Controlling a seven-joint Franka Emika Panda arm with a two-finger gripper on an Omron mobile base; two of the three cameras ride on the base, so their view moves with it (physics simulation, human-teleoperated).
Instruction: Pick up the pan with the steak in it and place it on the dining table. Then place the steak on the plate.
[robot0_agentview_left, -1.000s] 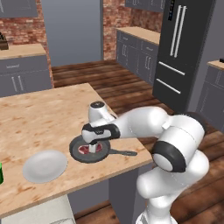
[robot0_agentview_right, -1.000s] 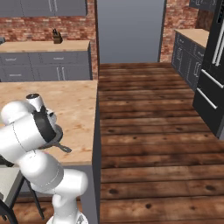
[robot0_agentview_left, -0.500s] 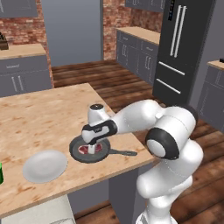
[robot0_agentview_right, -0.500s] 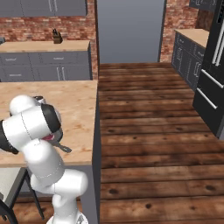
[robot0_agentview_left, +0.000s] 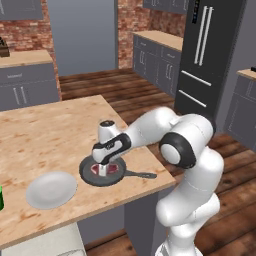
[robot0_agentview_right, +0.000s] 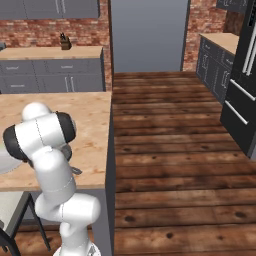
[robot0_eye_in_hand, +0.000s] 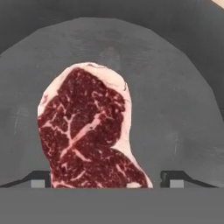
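So the pan (robot0_agentview_left: 102, 172) already sits on the desk (robot0_agentview_left: 45, 135), just beside the plate (robot0_agentview_left: 51, 189). The steak (robot0_eye_in_hand: 89, 131) is not on the plate yet. The end effector (robot0_eye_in_hand: 105, 179) is down low, its tips spread wide on both sides of the steak, not squeezing.
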